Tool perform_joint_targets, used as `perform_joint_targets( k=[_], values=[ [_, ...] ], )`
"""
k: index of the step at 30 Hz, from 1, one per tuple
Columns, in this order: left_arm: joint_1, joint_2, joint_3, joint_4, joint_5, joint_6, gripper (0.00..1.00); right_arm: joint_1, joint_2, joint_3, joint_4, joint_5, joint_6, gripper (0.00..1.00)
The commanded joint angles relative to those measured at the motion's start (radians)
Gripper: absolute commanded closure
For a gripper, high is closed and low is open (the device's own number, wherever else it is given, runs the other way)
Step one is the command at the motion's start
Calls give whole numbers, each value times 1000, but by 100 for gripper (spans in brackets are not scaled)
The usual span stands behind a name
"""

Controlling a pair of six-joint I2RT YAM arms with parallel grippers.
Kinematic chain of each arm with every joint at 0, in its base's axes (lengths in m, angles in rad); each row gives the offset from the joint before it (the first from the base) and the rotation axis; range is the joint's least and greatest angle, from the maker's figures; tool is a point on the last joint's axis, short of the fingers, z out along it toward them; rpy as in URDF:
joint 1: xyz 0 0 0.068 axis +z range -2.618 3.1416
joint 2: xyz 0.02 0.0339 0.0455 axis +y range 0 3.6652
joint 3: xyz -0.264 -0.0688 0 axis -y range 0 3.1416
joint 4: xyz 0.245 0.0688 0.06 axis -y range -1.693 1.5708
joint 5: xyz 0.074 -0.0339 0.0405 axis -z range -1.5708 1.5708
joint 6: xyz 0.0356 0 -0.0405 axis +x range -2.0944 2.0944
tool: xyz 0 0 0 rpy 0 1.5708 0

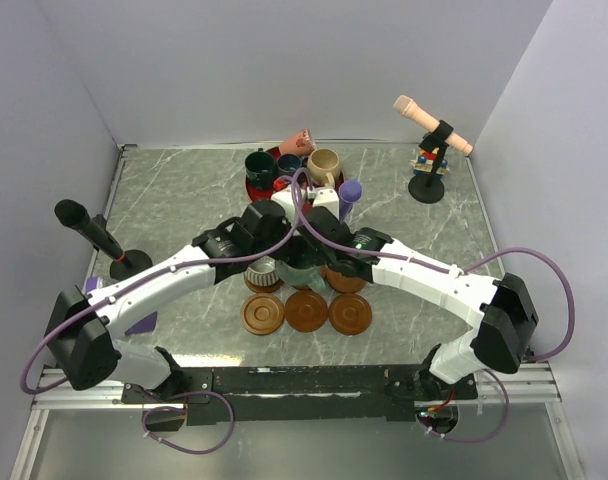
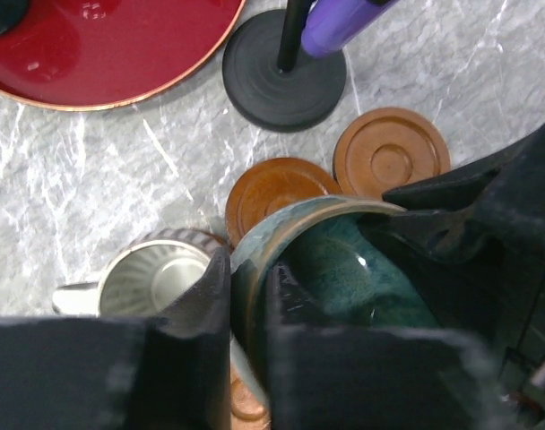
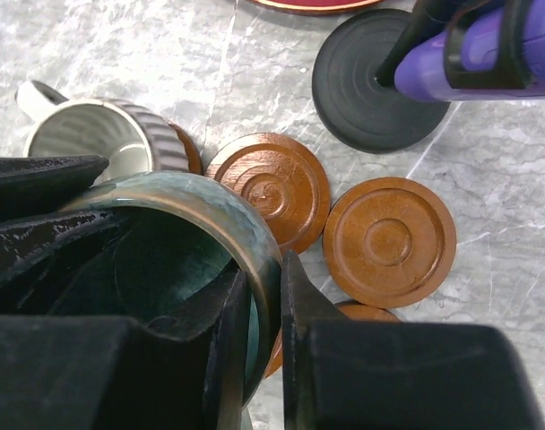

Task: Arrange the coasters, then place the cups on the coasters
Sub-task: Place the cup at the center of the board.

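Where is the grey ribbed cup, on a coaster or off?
On: the coaster shows its brown edge beneath the grey ribbed cup.

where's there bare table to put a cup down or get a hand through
Bare marble at the back left, between the black microphone and the red plate, and on the right, in front of the peach microphone's stand. Crowded in the middle: teal cup, grey cup, coasters and purple microphone are packed close together.
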Motion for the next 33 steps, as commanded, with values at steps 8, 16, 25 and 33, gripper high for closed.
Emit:
perform_joint_targets(
  k=[8, 16, 25, 33],
  values=[
    [5, -190, -38, 47, 135, 11, 31, -24, -125, -125, 215, -60, -217, 100],
    [31, -216, -47, -15, 316, 115, 17, -32, -275, -257, 345, -208, -424, 100],
    [52, -150, -23, 24, 431, 76, 14, -32, -315, -278, 342, -286, -527, 100],
    [52, -55, -4, 1, 349, 69, 23, -29, -305, -266, 327, -269, -544, 100]
  ],
)
